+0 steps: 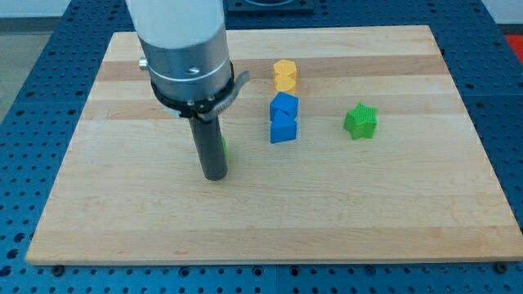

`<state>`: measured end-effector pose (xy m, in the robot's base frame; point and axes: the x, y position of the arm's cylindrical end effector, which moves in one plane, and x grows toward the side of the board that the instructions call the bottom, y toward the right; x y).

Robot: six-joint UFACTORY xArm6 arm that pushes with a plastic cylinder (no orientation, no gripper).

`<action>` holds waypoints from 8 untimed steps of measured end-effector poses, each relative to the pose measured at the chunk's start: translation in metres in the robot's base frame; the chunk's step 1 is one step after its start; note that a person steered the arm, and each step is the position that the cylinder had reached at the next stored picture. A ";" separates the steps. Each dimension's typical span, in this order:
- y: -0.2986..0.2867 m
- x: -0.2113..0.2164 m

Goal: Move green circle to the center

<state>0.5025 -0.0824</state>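
Observation:
The green circle [223,148] is almost wholly hidden behind my rod; only a thin green sliver shows at the rod's right side, left of the board's middle. My tip [214,175] rests on the wooden board [122,212], right against or just in front of that green block, toward the view's bottom. The arm's white and grey body [184,49] fills the upper left of the view.
A yellow block [284,75] sits toward the view's top, right of the arm. Two blue blocks [283,118] touch each other just below it. A green star [360,121] lies to the right of them. A blue perforated table [33,106] surrounds the board.

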 end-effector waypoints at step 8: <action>-0.001 -0.128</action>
<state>0.3744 -0.0831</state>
